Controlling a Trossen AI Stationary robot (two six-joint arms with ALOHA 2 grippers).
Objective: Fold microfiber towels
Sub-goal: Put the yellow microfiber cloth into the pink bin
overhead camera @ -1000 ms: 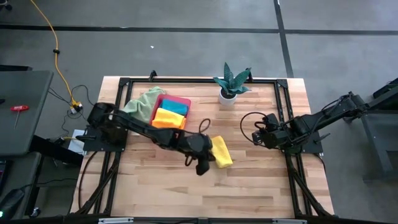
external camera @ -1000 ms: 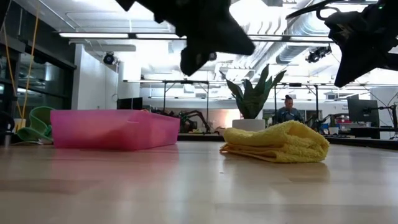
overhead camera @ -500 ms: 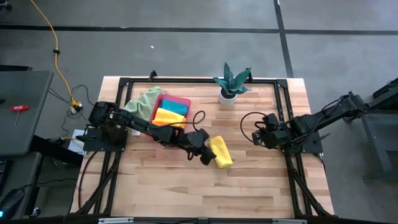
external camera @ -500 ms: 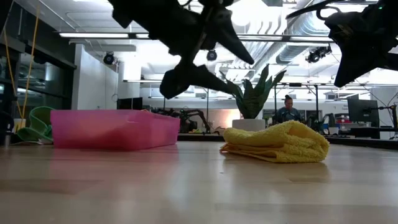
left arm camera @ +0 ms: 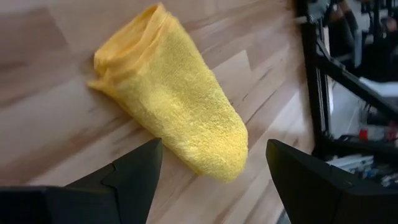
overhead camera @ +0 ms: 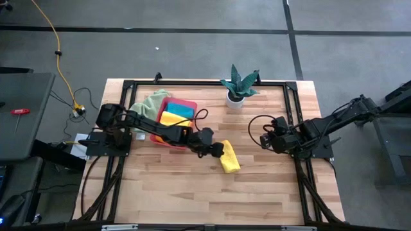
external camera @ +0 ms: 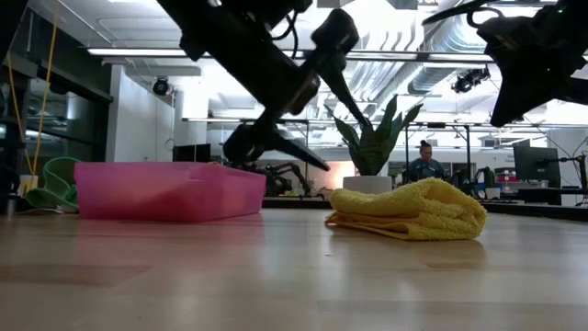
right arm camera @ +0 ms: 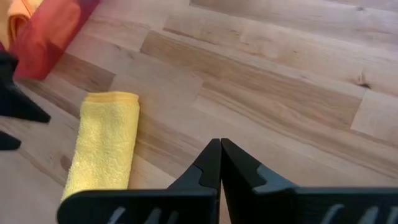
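Left gripper [overhead camera: 215,149] sits well above the table [overhead camera: 270,192], jaws spread wide, holding nothing, right beside the near end of the folded yellow towel [overhead camera: 229,157]. Wrist view confirms it: both dark fingers [left arm camera: 127,174] apart with the towel lying between and beyond them on the wood, not touched. That towel is a compact folded bundle, mid-table, a bit toward the right arm's side, well clear of the pink tray [overhead camera: 176,113]. Tray is at the back-left of the table and carries a second yellow towel [overhead camera: 169,119] and a teal towel [overhead camera: 182,110], with an edge of orange towel [right arm camera: 15,15] showing in the right wrist view. Pale green towel [overhead camera: 149,102] is bunched up against the tray's outer side, lying on the table top. Right gripper [overhead camera: 266,139] waits at the right side of the table, raised, fingers clenched together on nothing. Potted plant [overhead camera: 238,86] stands at the back centre. A person [external camera: 424,165] shows far off in the room behind.
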